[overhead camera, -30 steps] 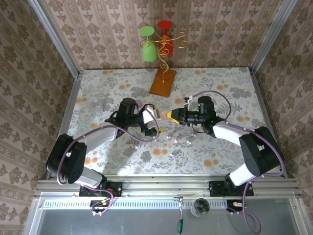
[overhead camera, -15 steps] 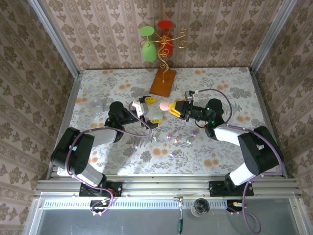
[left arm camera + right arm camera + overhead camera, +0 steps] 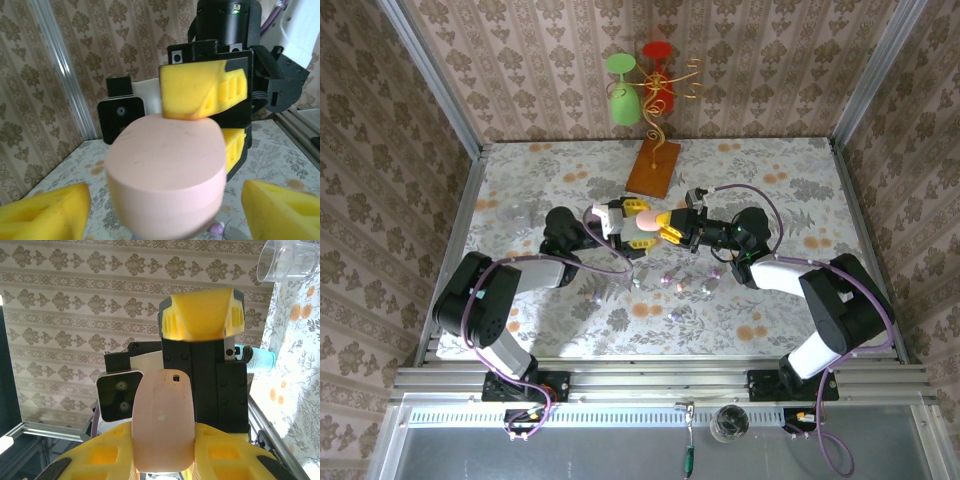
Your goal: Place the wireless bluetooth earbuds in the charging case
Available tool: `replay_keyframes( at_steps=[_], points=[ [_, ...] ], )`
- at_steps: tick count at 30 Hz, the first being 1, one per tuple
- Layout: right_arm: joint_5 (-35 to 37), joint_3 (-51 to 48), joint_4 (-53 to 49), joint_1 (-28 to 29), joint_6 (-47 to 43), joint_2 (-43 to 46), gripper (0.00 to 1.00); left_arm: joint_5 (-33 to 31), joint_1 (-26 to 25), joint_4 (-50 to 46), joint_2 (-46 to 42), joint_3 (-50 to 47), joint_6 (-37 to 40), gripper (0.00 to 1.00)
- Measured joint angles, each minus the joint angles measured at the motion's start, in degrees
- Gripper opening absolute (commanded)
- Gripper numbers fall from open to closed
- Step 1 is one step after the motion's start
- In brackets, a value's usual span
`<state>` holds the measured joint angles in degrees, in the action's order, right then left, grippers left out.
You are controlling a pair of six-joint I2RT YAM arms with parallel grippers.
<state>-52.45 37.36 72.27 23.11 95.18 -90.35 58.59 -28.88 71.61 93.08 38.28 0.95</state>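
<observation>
A pale pink oval charging case (image 3: 643, 222) hangs in the air above the table's middle, closed as far as I can see. My right gripper (image 3: 665, 226) is shut on it; in the right wrist view the case (image 3: 162, 430) stands pinched between the yellow fingers (image 3: 225, 452). My left gripper (image 3: 632, 222) faces it, open, with its wide-spread fingers (image 3: 45, 212) on either side of the case (image 3: 165, 185) without touching. Several tiny clear bottles with pastel caps (image 3: 682, 288) lie scattered on the floral tablecloth below. One purple bottle cap peeks out under the case.
A wire stand with a green and a red glass (image 3: 650, 90) on a wooden base (image 3: 653, 167) is at the back centre. A clear cup (image 3: 515, 212) lies at the left. Patterned walls close in three sides.
Both arms have risen and come together. The right gripper carried the pink case leftward into the gap between the left gripper's open fingers.
</observation>
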Motion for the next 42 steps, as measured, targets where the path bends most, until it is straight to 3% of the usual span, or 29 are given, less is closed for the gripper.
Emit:
replay_keyframes(
  at_steps=[15, 18, 20, 24, 26, 28, 33, 38, 42],
  points=[
    [0.2, 0.0, 0.5, 0.0, 0.1, 0.0, 0.0, 1.6, -0.2, 0.9, 0.0, 1.1, -1.9, 0.35],
    [0.1, 0.0, 0.8, 0.0, 0.3, 0.0, 0.0, 1.7, -0.1, 1.0, 0.0, 1.1, -2.3, 0.33],
    [0.1, 0.0, 0.8, 0.0, 0.5, 0.0, 0.11, 1.8, -0.1, 1.1, 0.0, 1.1, -2.3, 0.33],
    [0.2, 0.0, 0.8, 0.0, 0.3, 0.0, 0.59, 1.9, -0.1, 1.1, 0.0, 1.1, -2.5, 0.33],
    [0.9, 0.0, 0.7, -0.2, -1.0, 0.1, 0.74, 2.3, -0.1, 1.1, 0.0, 1.1, -3.0, 0.34],
    [1.6, 0.0, -1.4, -1.1, -2.9, 1.0, 0.82, 2.6, 0.0, 1.1, 0.0, 1.1, -3.6, 0.34],
    [3.5, -0.3, -17.3, -3.9, -16.8, 7.9, 0.92, 3.0, 0.6, 1.1, -0.1, -0.1, -5.7, 0.34],
    [8.8, 5.4, -48.3, -4.2, -45.2, 18.2, 0.96, 3.5, 1.3, 0.9, -1.2, -3.7, -8.1, 0.34],
    [13.3, 10.7, -64.8, -2.7, -66.1, 22.3, 0.97, 4.0, 1.3, 0.9, -1.9, -6.1, -9.8, 0.34]
  ],
)
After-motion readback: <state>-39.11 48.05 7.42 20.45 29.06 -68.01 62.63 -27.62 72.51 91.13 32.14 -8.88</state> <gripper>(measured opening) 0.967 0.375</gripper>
